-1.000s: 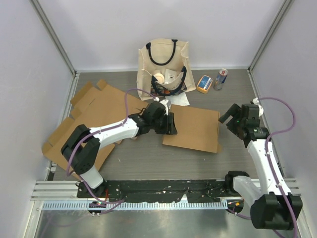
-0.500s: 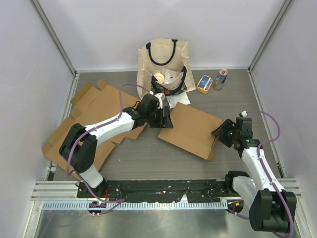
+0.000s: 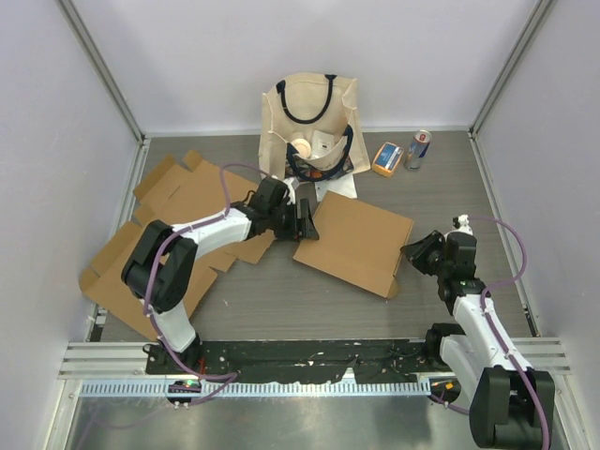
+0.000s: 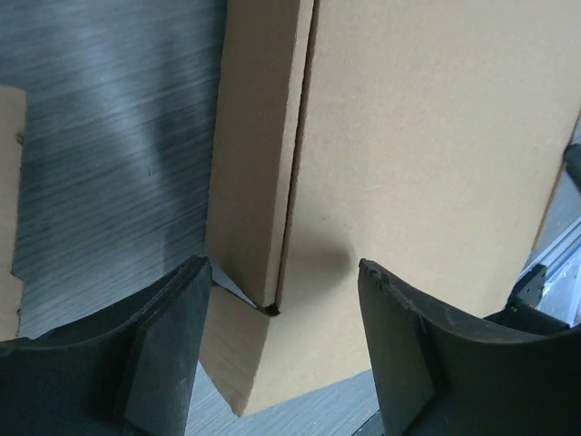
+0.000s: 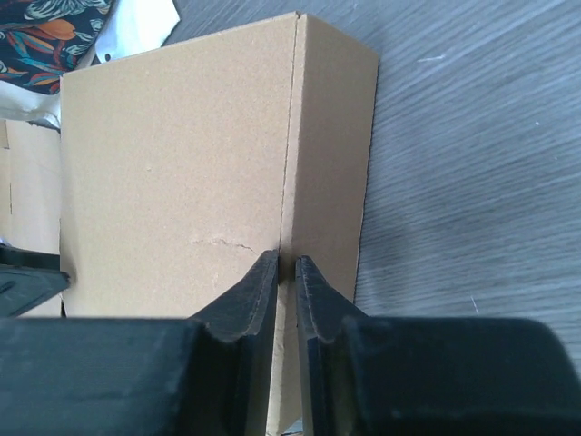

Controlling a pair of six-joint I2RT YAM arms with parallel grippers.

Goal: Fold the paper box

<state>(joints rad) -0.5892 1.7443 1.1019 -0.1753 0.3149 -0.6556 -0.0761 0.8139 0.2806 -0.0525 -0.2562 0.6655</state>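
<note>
Print on the can (image 3: 418,148) and small carton (image 3: 386,158) is too small to read.

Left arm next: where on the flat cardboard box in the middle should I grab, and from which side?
I'd take the narrow folded strip along the left edge of the cardboard box, coming in low from the left. That edge is thin and creased and faces the open left gripper, while the right gripper pinches the opposite edge.

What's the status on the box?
Left gripper open, straddling box edge. Right gripper shut on opposite edge. Bag close behind box.
</note>
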